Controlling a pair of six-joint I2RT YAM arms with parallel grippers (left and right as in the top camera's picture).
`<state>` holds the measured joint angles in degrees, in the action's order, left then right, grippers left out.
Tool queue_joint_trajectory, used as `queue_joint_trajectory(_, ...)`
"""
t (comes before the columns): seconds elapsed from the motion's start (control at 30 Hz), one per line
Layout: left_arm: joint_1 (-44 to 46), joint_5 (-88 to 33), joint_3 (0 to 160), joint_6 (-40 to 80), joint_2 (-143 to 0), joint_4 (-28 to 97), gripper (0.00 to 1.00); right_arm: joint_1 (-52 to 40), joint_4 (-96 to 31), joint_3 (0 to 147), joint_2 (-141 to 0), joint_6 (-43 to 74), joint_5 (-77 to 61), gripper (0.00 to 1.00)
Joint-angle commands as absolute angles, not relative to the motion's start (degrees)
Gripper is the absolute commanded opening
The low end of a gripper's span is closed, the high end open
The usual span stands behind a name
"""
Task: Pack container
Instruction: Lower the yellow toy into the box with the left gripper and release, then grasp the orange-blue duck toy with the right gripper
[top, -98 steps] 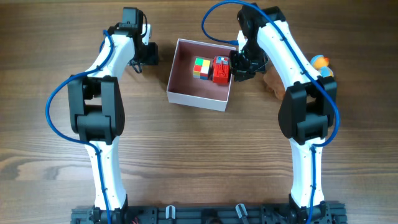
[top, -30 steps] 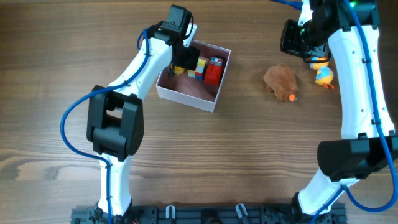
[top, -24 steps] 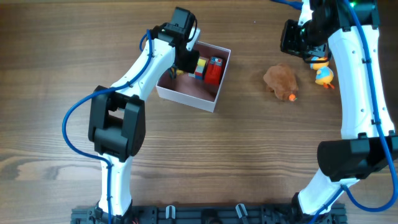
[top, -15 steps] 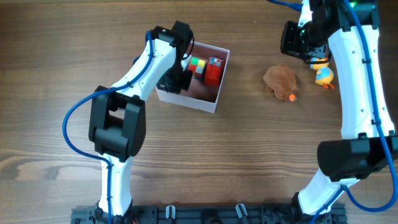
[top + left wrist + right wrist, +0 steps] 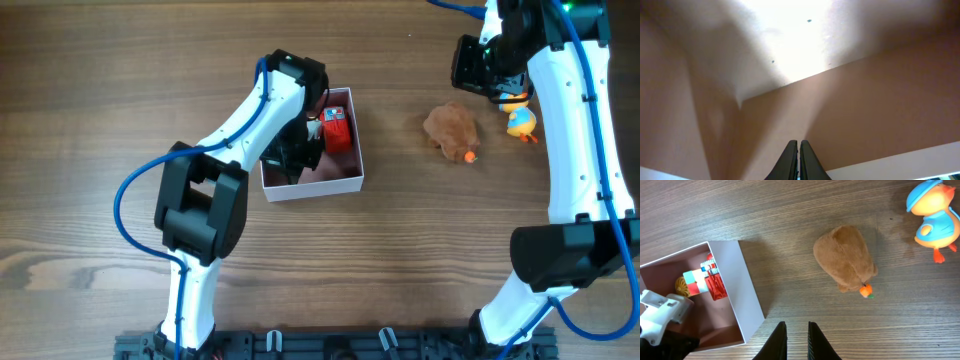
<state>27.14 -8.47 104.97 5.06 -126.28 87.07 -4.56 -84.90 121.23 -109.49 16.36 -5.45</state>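
The container [image 5: 332,186], a shallow white box with a pink inside, lies left of the table's middle. My left gripper [image 5: 296,150] is down inside it, shut with nothing held. In the left wrist view its tips [image 5: 798,148] meet over the pink inner wall. A red toy [image 5: 337,136] stands in the box's far right corner. The right wrist view shows the container [image 5: 747,300], the red toy [image 5: 716,286] and a multicoloured block [image 5: 692,276] beside it. My right gripper [image 5: 476,66] hovers high at the far right; its jaws [image 5: 797,339] stand slightly open over bare wood, empty.
A brown plush toy [image 5: 451,131] [image 5: 846,260] lies on the table right of the container. Further right is an orange duck with a blue cap [image 5: 520,118] [image 5: 934,216]. The left arm's white link [image 5: 255,105] arches over the container's left side.
My left gripper has shut and moved to the near left part of the container's inside. The container has slid toward me and turned. The right arm has risen and moved to the far right.
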Motion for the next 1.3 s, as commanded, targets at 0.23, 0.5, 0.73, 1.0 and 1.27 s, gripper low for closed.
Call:
queue_joint_trajectory(0.23,22.96,-1.89,108.18,5.65,-117.34,82.98,0.32,-3.51,-83.59,121.51,-108.64,16.71,1.58,0.5)
queue_joint_trajectory(0.5,10.13,0.84,109.1,19.29,-89.38,74.98,1.0,15.59,-80.14,122.19,-107.83,10.37,2.5,0.71)
queue_joint_trajectory(0.73,-1.23,-4.91,109.08,21.8,-86.26,77.84,1.0,19.53,-75.83,119.2,-120.95,4.43,1.89,0.78)
queue_joint_trajectory(1.0,-1.23,-4.89,109.08,21.5,-86.28,77.36,1.0,19.46,-72.18,119.15,-132.92,2.9,-0.3,0.79)
queue_joint_trajectory(1.27,-1.23,-4.91,109.08,21.5,-86.3,77.34,1.0,19.42,-68.47,119.11,-137.6,1.56,-2.7,0.78)
